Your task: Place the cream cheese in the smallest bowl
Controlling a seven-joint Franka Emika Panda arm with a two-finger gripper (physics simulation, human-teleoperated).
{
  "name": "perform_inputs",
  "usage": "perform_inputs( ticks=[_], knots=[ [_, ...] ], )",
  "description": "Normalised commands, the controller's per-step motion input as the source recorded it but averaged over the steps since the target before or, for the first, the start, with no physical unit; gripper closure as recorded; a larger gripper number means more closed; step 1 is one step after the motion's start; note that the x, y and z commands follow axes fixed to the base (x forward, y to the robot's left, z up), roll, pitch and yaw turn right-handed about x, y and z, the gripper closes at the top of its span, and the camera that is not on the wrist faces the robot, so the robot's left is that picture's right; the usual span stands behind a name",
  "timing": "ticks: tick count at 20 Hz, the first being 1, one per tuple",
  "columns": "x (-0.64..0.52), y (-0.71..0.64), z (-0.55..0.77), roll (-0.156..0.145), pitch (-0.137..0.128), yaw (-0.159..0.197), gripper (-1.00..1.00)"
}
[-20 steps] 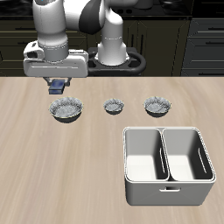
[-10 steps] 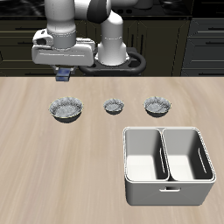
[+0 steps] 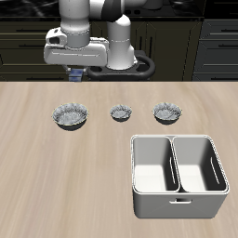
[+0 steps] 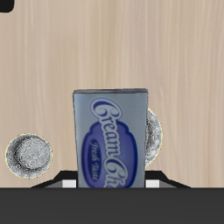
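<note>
Gripping the cream cheese (image 4: pixel 111 138), the claw (image 3: pixel 76 74) hangs high over the worktop (image 3: pixel 56 177), near its back edge. In the wrist view the blue box stands upright between the two fingers, its printed face with the script lettering turned toward the camera; the finger pads press against its narrow sides. In the exterior view only a small blue patch of the box shows just beneath the claw's white body.

Three speckled bowls sit in a row on the worktop, lower than the claw and nearer the front edge. The wide bowl (image 3: pixel 70 114) lies almost directly below the claw, only a little forward of it. The smallest bowl (image 3: pixel 121 112) sits in the middle of the row, off to one side of the claw and apart from it. The third bowl (image 3: pixel 167 112) is farther still along the same line. In the wrist view one bowl (image 4: pixel 29 156) shows clear beside the box, and another is mostly hidden behind it; which is which I cannot tell from that view alone.

A white two-compartment bin (image 3: pixel 179 175) rests well away from the claw, close to the front edge.
</note>
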Motion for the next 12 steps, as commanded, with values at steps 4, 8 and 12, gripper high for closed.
perform_inputs(
  ticks=[4, 8, 12],
  knots=[
    [-0.19, 0.22, -0.03, -0.021, -0.017, 0.01, 1.0],
    [-0.25, 0.2, -0.1, -0.06, 0.01, -0.009, 1.0],
    [-0.11, 0.17, 0.08, -0.01, -0.025, -0.033, 1.0]
  ],
)
